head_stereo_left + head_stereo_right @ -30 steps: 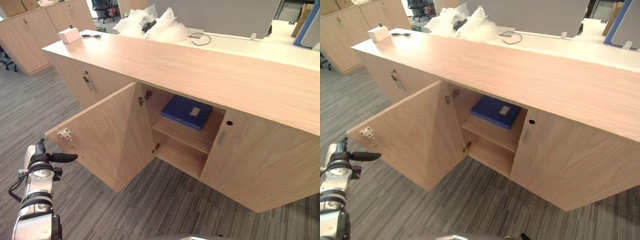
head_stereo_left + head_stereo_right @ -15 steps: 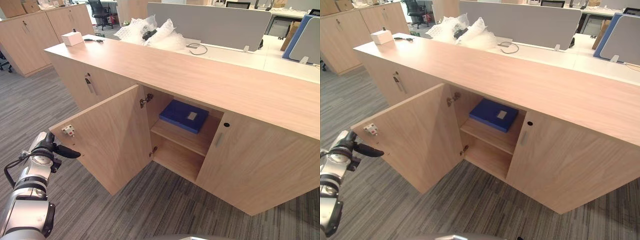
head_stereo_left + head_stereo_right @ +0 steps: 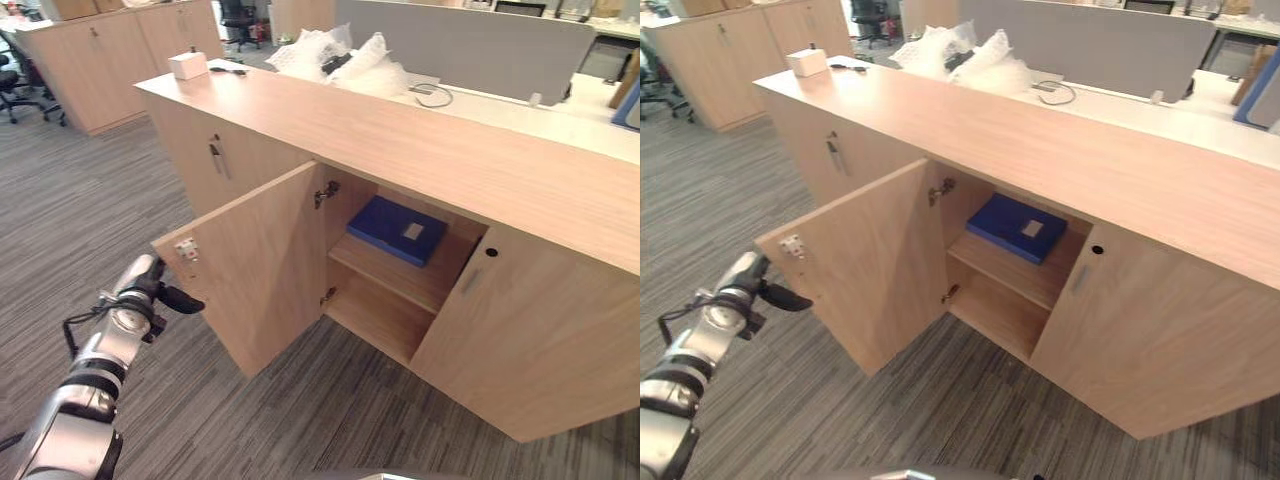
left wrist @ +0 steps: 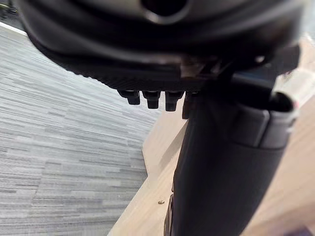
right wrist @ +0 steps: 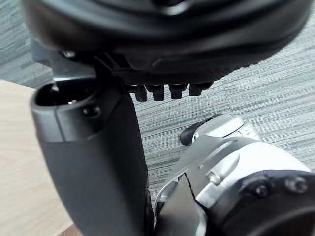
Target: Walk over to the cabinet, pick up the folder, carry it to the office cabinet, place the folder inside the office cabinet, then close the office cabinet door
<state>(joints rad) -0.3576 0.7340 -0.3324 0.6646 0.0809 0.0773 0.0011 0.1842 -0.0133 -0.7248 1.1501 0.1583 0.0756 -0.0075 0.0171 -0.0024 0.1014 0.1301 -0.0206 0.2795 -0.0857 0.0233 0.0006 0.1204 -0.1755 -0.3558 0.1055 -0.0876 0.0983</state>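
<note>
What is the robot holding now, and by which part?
Nothing. The left hand is empty beside the open door; the right hand is empty too; the folder lies on the shelf.

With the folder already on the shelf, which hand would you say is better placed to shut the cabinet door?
Left, probably. The left hand hovers right beside the free edge of the open door, so a short reach should catch it. The right hand hangs low over the carpet.

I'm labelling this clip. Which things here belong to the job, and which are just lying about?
Job: blue folder, open cabinet door, cabinet, left hand, right hand.
Lying about: white box, bubble wrap, office chair.
</note>
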